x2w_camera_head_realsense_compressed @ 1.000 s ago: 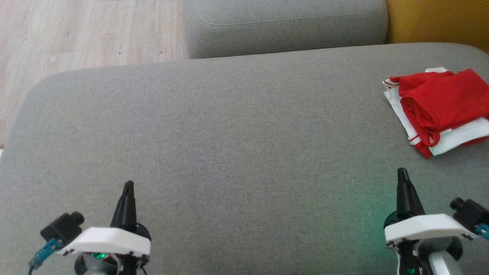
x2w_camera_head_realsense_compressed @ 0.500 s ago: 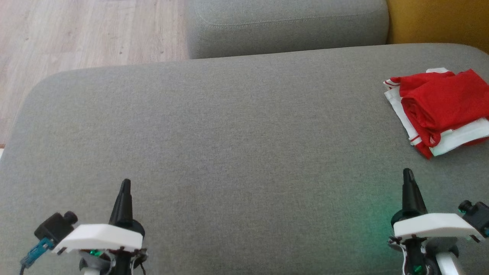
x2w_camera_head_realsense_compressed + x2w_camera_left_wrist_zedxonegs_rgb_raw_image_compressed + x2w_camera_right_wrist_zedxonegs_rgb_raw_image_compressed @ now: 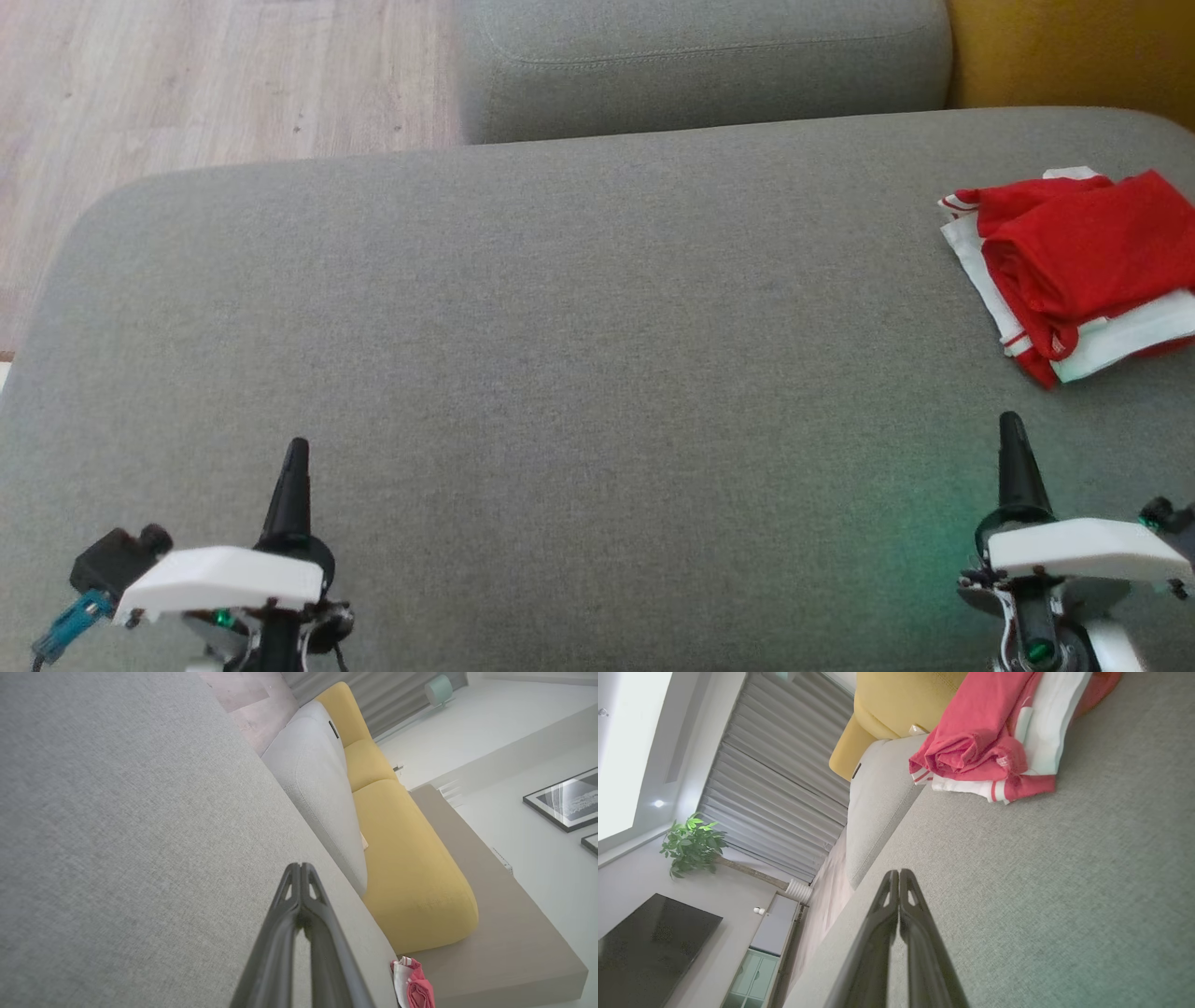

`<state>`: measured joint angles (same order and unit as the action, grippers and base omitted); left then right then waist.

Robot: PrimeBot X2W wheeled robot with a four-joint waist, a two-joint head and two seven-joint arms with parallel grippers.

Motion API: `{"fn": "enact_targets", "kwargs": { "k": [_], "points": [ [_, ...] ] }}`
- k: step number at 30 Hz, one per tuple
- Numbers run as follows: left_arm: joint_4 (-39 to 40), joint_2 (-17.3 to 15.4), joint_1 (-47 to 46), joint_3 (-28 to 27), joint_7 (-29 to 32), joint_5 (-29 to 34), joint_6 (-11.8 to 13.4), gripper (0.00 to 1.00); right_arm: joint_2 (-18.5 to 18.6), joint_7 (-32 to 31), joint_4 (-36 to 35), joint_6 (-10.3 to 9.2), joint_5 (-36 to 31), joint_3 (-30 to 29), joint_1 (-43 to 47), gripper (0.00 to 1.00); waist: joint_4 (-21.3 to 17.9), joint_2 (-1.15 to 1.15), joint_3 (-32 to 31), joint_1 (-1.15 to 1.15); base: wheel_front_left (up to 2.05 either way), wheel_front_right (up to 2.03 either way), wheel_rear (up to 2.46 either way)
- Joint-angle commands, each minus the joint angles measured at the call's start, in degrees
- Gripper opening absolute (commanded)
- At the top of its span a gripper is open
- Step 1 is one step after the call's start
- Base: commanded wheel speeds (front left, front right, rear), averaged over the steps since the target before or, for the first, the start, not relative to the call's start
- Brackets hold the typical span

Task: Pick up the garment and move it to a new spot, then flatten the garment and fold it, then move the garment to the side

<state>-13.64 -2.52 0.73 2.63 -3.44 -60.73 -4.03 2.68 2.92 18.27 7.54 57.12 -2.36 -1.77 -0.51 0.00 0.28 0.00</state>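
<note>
1. One garment [image 3: 1074,261], red with white panels and stripes, lies folded in a loose bundle at the far right of the large grey seat cushion [image 3: 560,327]. Its right side runs past the edge of the head view.
2. Two grippers hang over the near edge of that cushion, well apart from each other.
3. The left gripper [image 3: 295,457] is at the near left. Its two dark fingers are pressed together to a single point, with nothing between them. The left wrist view shows the same: tips meeting over bare grey fabric.
4. The right gripper [image 3: 1013,439] is at the near right, on the near side of the garment and apart from it. Its two fingers are also closed tip to tip and hold nothing.
5. In the right wrist view the garment lies beyond the fingertips, red folds on top of white ones, resting flat on the cushion.
6. A second, smaller grey cushion [image 3: 700,65] stands at the far side, and one yellow cushion [image 3: 1064,51] is to its right.
7. A pale wood floor [image 3: 187,84] shows at the far left.
8. The left wrist view shows two framed pictures [image 3: 565,800] on a white wall.
9. The right wrist view shows one potted plant [image 3: 691,844] and one dark screen [image 3: 649,942].
</note>
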Motion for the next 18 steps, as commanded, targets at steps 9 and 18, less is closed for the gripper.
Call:
{"fn": "enact_targets", "kwargs": {
  "k": [9,18],
  "points": [
    [1.2,-0.8,-4.2,-3.0,1.8,-6.3,-1.0,0.00,0.4,-1.8,-2.5,-0.03,6.9,-0.4,-3.5,0.00,0.1,0.00,0.0,0.00,0.00,0.00,0.00],
    [0.9,-0.9,-4.7,-4.1,3.4,-11.6,-1.5,0.00,0.4,-3.3,-2.9,-0.04,12.8,-1.1,-3.7,0.00,0.2,0.00,0.0,0.00,0.00,0.00,0.00]
  ]
}}
